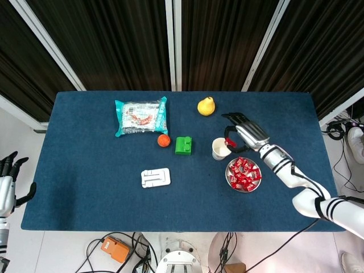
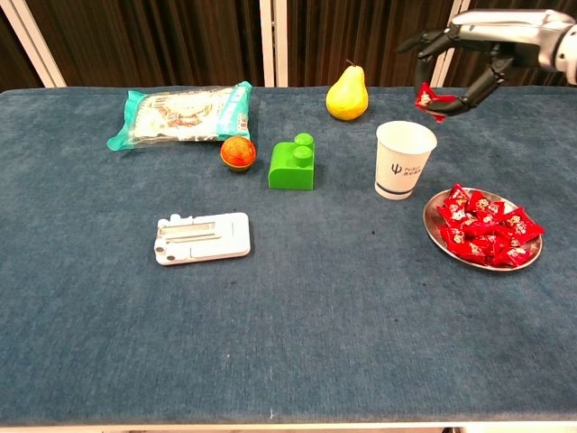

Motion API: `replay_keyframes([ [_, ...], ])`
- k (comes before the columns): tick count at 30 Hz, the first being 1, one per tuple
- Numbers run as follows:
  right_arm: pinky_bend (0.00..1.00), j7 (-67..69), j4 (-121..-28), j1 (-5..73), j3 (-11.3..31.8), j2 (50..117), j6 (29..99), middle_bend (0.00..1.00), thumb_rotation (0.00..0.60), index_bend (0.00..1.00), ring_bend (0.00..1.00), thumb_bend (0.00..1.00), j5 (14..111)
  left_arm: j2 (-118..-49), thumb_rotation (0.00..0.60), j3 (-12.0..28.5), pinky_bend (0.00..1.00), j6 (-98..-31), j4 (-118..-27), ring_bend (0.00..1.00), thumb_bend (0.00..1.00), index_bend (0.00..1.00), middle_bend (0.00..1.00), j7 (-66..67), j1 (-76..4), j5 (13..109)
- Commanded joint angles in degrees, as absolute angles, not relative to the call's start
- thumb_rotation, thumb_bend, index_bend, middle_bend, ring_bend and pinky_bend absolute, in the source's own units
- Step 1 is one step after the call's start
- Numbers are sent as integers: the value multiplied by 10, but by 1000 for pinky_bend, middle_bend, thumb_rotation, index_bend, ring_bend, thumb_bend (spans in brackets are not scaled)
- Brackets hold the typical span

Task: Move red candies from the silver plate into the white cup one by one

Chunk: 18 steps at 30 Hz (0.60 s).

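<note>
My right hand (image 2: 464, 45) (image 1: 243, 129) hangs in the air above and just right of the white cup (image 2: 404, 160) (image 1: 221, 148), pinching one red candy (image 2: 429, 98) (image 1: 229, 142) between thumb and finger while the other fingers spread. The cup stands upright on the blue table. Right of it lies the silver plate (image 2: 437, 233) (image 1: 228, 175), heaped with several red candies (image 2: 485, 225) (image 1: 244, 174). My left hand (image 1: 8, 183) hangs off the table's left edge, fingers apart, holding nothing.
A green block (image 2: 293, 163), a small orange ball (image 2: 238, 152) and a yellow pear (image 2: 347, 93) stand left of and behind the cup. A snack packet (image 2: 180, 113) lies at the back left, and a white flat stand (image 2: 201, 237) sits mid-table.
</note>
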<state>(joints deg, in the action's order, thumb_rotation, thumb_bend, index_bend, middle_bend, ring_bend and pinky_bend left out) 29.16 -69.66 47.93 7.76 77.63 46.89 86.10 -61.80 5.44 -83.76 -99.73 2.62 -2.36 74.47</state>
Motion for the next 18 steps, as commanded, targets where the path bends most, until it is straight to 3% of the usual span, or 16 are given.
replay_keyframes([
  [1,26,282,-684,494,80,789,453,109,600,670,82,650,858,-618,600,55,0,-837,-997,0,340,160,0,26,-24,744],
  [8,25,269,-674,508,72,803,430,109,600,644,81,650,854,-616,600,54,0,-837,-997,0,341,160,0,23,-23,744],
  [18,19,273,-686,517,57,790,411,110,600,378,80,597,859,-616,600,54,0,-837,-997,0,341,160,0,23,-23,745],
])
